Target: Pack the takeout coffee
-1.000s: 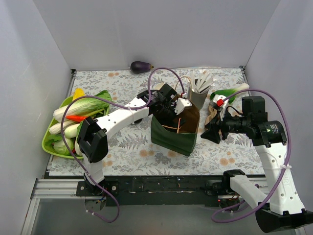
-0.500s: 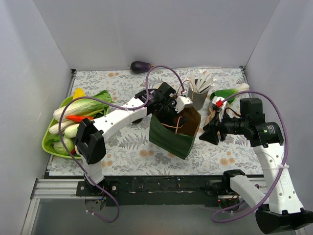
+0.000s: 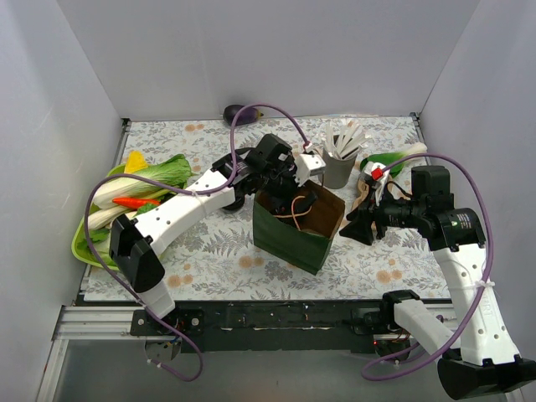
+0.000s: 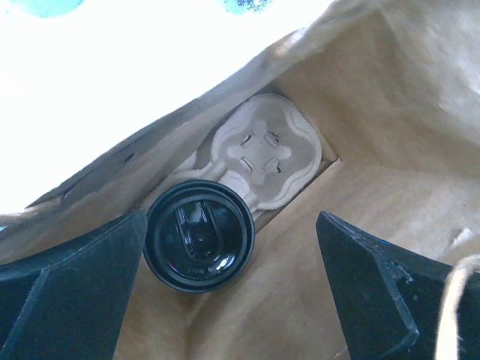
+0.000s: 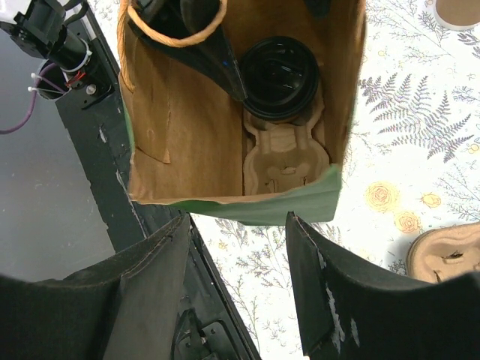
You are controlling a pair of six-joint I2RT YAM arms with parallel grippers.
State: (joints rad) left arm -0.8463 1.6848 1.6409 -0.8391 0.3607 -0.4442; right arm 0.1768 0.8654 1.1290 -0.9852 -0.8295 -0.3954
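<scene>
Here, left end effector (image 3: 289, 182) agape, over bag (image 3: 285, 240)

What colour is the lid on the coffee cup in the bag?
The lid is black, clearest in the left wrist view.

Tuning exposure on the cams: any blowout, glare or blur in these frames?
Left wrist: upper left blown out to white beyond the bag wall; glare streaks on the takeout coffee lid. Right wrist: evenly lit, bag interior sharp. Top external: even light, soft shadows, no blur.
</scene>
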